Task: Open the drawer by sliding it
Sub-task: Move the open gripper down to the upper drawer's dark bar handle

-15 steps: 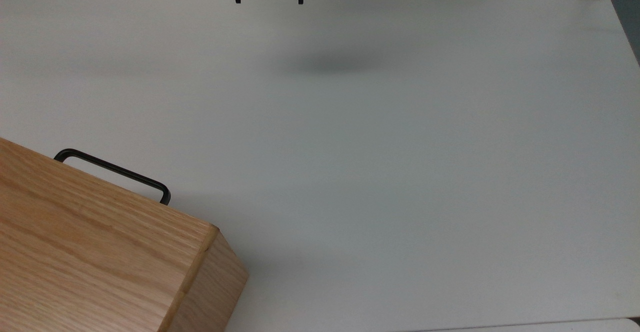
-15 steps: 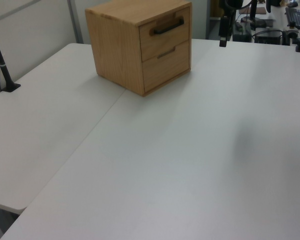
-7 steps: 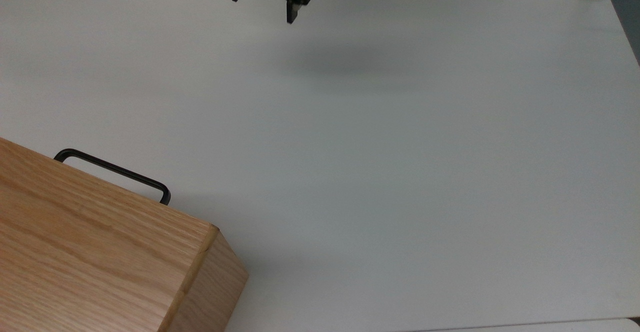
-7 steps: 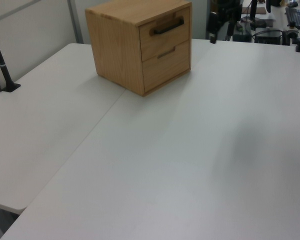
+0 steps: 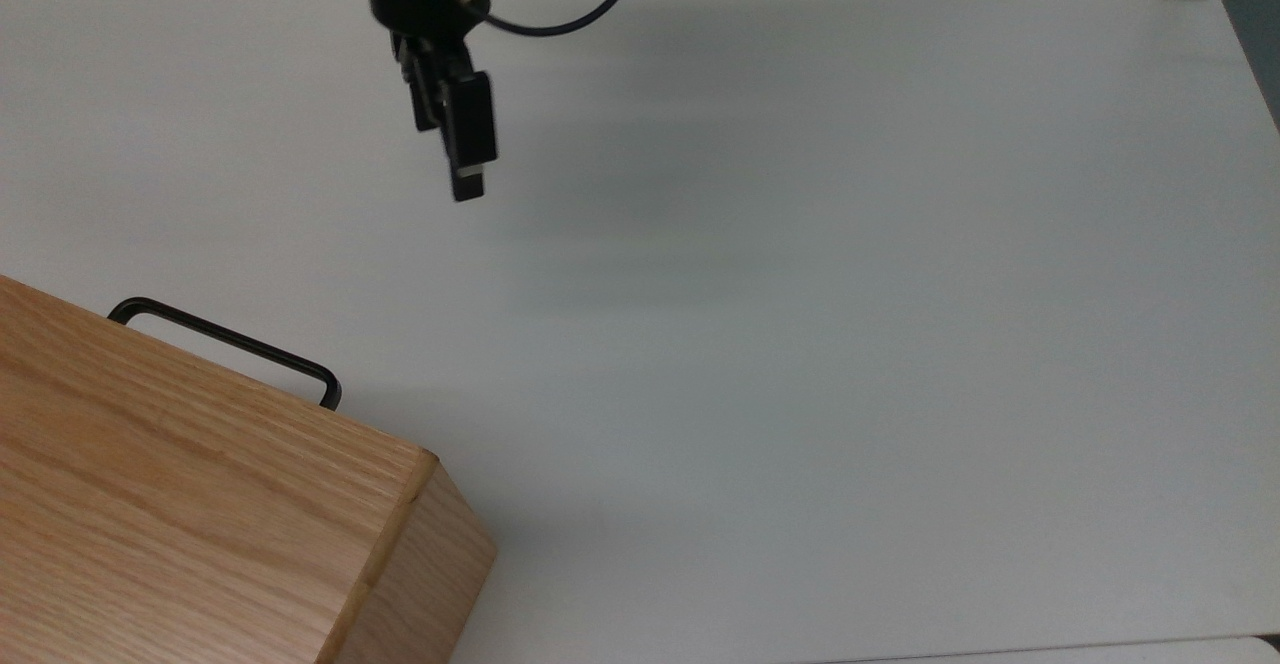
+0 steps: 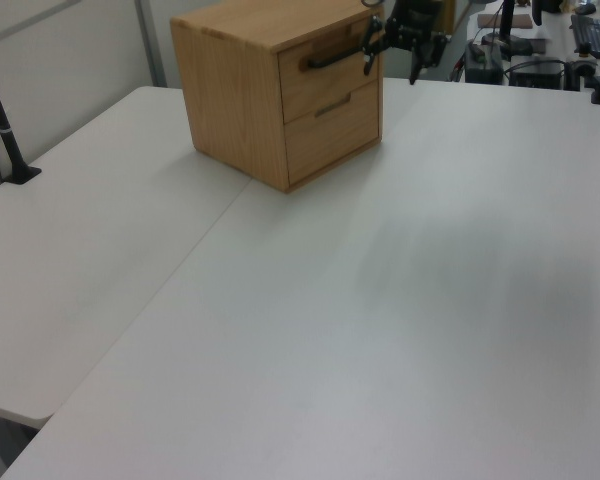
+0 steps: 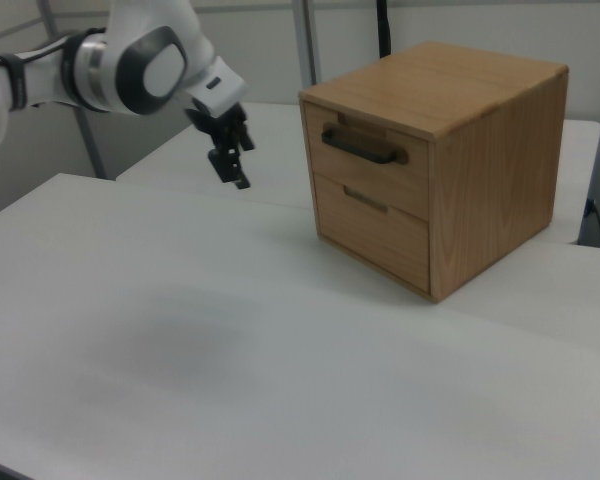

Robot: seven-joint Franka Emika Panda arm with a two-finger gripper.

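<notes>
Having swung down from the worktop's far edge, black two-finger gripper (image 5: 465, 179) is nearing light oak drawer (image 7: 365, 150) atop the cabinet; drawer's sitting closed, fingers open.

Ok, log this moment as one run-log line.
phase: approach | gripper: in the air, apart from drawer | handle: untouched | drawer: shut | table: white
</notes>
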